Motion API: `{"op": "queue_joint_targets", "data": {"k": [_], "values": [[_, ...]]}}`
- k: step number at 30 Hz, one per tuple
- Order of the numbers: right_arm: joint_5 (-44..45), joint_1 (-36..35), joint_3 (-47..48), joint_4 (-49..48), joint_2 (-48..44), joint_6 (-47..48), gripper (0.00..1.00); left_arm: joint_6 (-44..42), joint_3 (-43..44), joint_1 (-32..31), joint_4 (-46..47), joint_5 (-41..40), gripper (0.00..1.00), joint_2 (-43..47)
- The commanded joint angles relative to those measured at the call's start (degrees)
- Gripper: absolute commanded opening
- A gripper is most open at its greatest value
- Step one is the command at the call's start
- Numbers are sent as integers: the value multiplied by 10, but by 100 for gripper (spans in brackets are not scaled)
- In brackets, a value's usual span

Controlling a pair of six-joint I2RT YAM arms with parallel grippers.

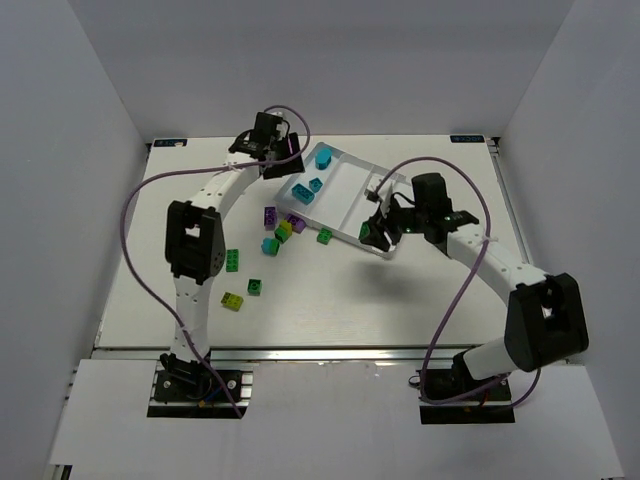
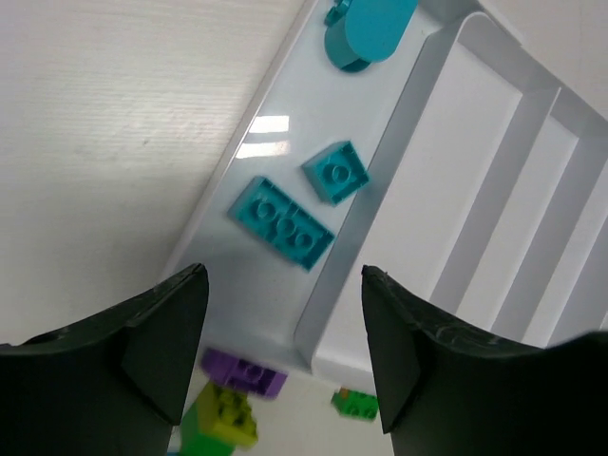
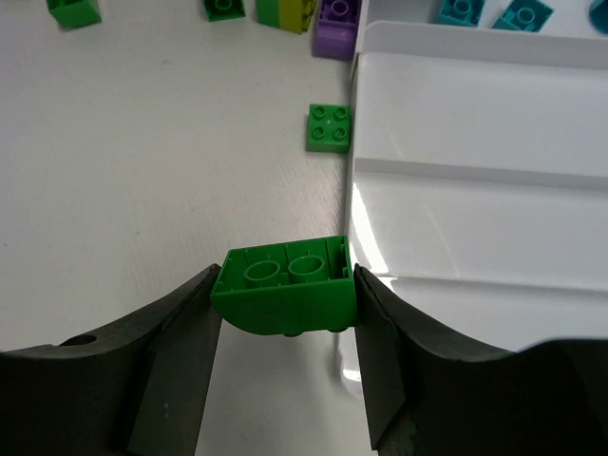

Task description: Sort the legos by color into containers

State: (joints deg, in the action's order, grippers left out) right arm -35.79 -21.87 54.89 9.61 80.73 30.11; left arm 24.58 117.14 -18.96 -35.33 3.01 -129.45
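Note:
The white tray [image 1: 345, 190] has four long compartments and lies at the middle back. Its left compartment holds three cyan legos [image 2: 282, 221]. My left gripper [image 2: 283, 285] is open and empty, hovering over that compartment's left edge; it also shows in the top view [image 1: 283, 160]. My right gripper [image 3: 285, 285] is shut on a green lego [image 3: 285, 296], held studs down above the table, right at the tray's edge [image 3: 475, 123]. In the top view my right gripper [image 1: 375, 235] is at the tray's near right corner.
Loose legos lie on the table in front of the tray: purple, purple [image 1: 270, 216], yellow-green on green [image 1: 284, 229], cyan [image 1: 269, 246], green [image 1: 325, 237], green [image 1: 232, 261], green [image 1: 255, 287] and yellow-green [image 1: 232, 300]. A purple cable loops over each arm.

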Motion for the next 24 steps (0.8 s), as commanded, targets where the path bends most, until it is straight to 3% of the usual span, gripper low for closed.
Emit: {"op": "queue_joint_targets", "data": {"k": [1,6,10,17,24], "values": [[-11,2,72,-5,41,-16,0,-28,-80,-2,25,-69,75,168],[34,0,219,31,162,-100,0,-19,-297,-2,52,-103,81,358],[71,0,364,92,268,-153,0,29,-410,-1,44,-119,98,461],[130,-1,576,170,424,-213,2,157,-536,1,20,-190,98,599],[200,-2,638,147,491,-226,6,174,-613,1,55,-154,98,677]]}}
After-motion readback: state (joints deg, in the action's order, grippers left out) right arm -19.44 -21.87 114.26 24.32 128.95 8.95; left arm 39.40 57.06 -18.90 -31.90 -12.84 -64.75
